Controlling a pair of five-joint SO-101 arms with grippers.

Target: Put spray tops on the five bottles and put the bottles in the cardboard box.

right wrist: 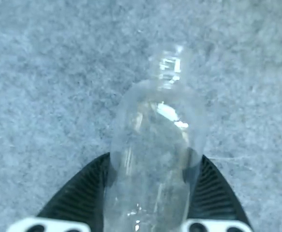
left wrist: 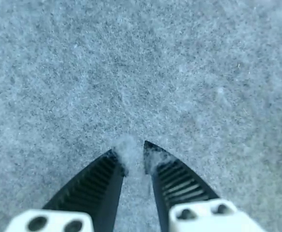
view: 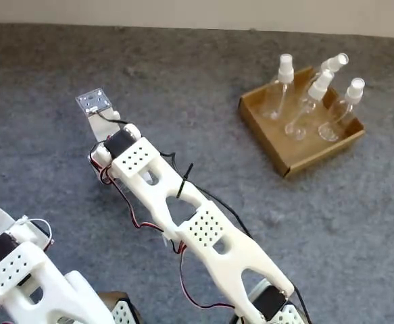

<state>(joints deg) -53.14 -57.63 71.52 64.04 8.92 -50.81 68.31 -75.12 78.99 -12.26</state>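
Clear bottle (right wrist: 155, 125), no spray top, neck bare, sits clamped at mid-body in my right end effector (right wrist: 155, 162), just above the counter (view: 318, 236) and well apart from the cardboard box (view: 288, 162). I judge it empty, light, slick, w/ thin walls that could flex, so I'd hold the body w/ modest squeeze and keep the neck free. Four capped bottles (view: 281, 91) stand in the box. Left end effector (left wrist: 134, 154), farther still from the box, has jaws a hair apart and empty.
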